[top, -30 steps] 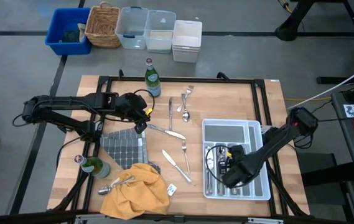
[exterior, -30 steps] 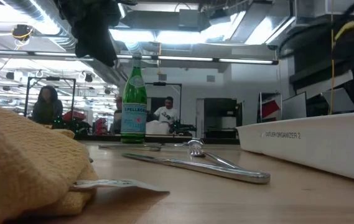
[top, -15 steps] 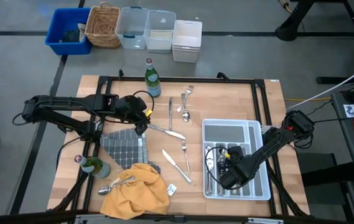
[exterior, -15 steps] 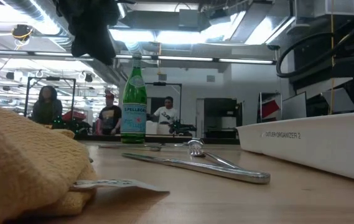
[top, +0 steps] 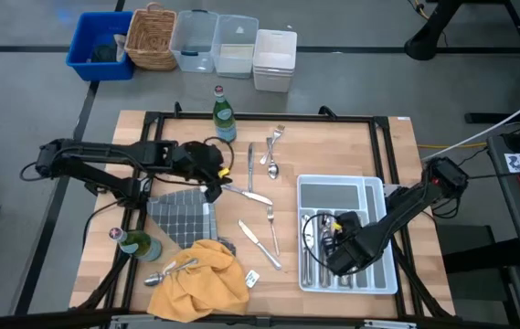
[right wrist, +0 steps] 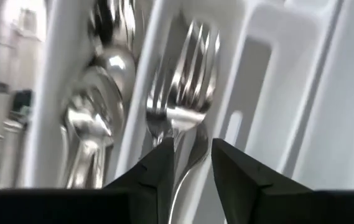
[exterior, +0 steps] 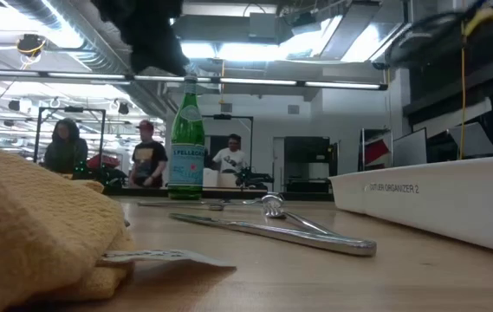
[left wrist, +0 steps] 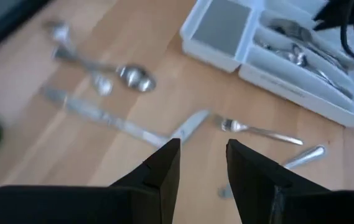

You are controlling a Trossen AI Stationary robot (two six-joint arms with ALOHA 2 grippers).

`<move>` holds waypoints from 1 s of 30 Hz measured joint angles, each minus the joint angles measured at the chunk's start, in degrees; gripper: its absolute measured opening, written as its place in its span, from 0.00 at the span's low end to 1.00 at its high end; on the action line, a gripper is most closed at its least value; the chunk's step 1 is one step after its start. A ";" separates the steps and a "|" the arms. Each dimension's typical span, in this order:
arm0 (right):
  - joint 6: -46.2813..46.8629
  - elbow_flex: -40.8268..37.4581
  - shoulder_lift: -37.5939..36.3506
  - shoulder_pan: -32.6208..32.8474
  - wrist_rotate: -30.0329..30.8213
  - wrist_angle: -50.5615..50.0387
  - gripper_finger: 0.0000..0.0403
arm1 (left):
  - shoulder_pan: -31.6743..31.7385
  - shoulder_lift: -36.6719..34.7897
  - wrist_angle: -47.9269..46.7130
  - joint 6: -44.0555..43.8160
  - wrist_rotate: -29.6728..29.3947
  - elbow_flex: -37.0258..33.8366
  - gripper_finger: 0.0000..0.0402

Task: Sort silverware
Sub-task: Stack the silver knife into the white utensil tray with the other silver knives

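Probably lab: exposed ceiling ducts (exterior: 73, 35), people (exterior: 146, 156) at benches behind table.

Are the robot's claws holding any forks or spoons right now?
No. The right gripper is open over the white tray, above a fork lying in it. The left gripper is open above the loose silverware, touching nothing.

Overhead and level views share the table (top: 333, 146); wrist views blurry, close.

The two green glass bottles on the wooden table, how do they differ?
The green glass bottle at the table's far edge stands beside the scattered silverware, with bare wood around it. The green glass bottle near the left front corner stands left of the grey checked mat and the yellow cloth. Both stand upright.
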 joint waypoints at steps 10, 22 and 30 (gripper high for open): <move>-0.09 6.07 -3.89 0.00 10.28 -8.25 0.27 | -0.86 15.01 7.78 24.55 0.07 -0.02 0.29; -2.85 8.52 -3.98 0.00 15.11 -7.00 0.27 | 2.98 29.67 9.14 35.76 0.05 -0.04 0.29; -2.86 8.50 -3.97 0.00 15.12 -6.97 0.27 | 4.30 34.20 9.25 37.69 0.70 -0.04 0.29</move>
